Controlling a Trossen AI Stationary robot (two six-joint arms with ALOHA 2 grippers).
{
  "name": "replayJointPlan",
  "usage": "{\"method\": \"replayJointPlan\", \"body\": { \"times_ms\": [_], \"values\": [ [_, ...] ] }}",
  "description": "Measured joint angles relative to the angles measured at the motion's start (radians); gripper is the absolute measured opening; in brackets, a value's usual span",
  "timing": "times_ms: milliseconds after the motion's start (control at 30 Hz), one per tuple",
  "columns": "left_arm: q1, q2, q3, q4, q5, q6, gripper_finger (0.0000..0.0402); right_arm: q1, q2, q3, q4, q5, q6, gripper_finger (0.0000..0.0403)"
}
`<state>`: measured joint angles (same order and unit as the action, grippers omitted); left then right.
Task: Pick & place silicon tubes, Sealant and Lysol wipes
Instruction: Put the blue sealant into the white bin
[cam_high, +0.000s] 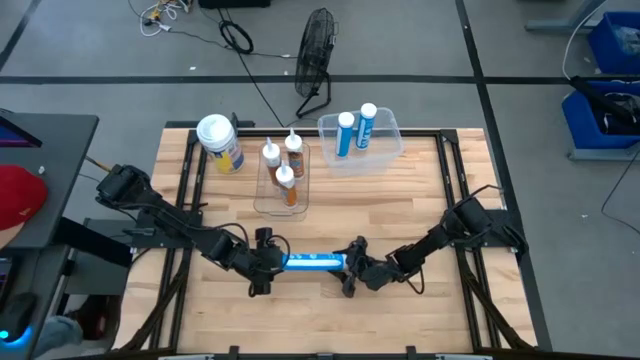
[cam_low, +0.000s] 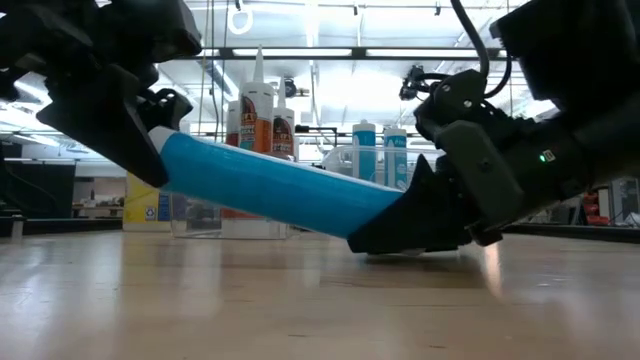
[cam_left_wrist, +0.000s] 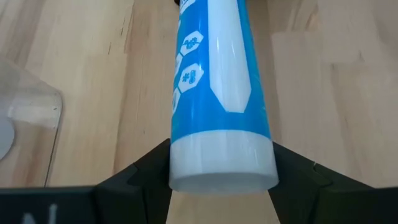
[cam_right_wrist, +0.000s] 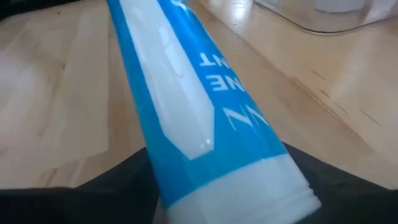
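A slim blue tube (cam_high: 313, 262) with white ends lies crosswise near the table's front, between my two grippers. My left gripper (cam_high: 270, 262) is shut on its left end and my right gripper (cam_high: 350, 268) is closing on its right end. In the low view the tube (cam_low: 270, 185) slants, its left end higher. The Lysol wipes canister (cam_high: 220, 143), with a white lid and a yellow label, stands upright at the far left. Three orange nozzle-tipped tubes (cam_high: 285, 165) stand in a clear tray. Two more blue tubes (cam_high: 355, 130) stand in a clear bin. My left gripper pinches the tube's white left end (cam_left_wrist: 224, 158) between its two fingers (cam_left_wrist: 146, 171), one on each side. The fingers come slanting down from the table's left, along the tube. This end is raised clear of the table (cam_low: 165, 150). My right gripper is closing on the tube's white right end (cam_right_wrist: 249, 193) with its two fingers (cam_right_wrist: 127, 177), one on each side. The fingers come low from the table's right, along the tube. This end sits lower, close above the wood (cam_low: 375, 225); whether it touches the table I cannot tell.
The clear tray (cam_high: 268, 200) stands just beyond the tube at far centre and the clear bin (cam_high: 390, 140) at far right centre. Bare wood lies between the tube and the bin, and at the front. A fan (cam_high: 315, 60) stands on the floor behind the table.
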<state>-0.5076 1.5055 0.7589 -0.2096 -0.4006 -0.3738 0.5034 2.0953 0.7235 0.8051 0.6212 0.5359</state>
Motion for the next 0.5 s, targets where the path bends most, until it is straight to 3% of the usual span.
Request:
{"method": "replayJointPlan", "body": {
  "times_ms": [300,500],
  "values": [
    [-0.002,0.000,0.000,0.004,0.022,0.001,0.0218,-0.004,-0.089,0.000,-0.097,-0.118,-0.020,0.0228],
    [0.000,0.000,0.000,-0.002,0.002,-0.007,0.0235,-0.005,-0.168,0.000,-0.188,-0.118,-0.033,0.0221]
  ]
}}
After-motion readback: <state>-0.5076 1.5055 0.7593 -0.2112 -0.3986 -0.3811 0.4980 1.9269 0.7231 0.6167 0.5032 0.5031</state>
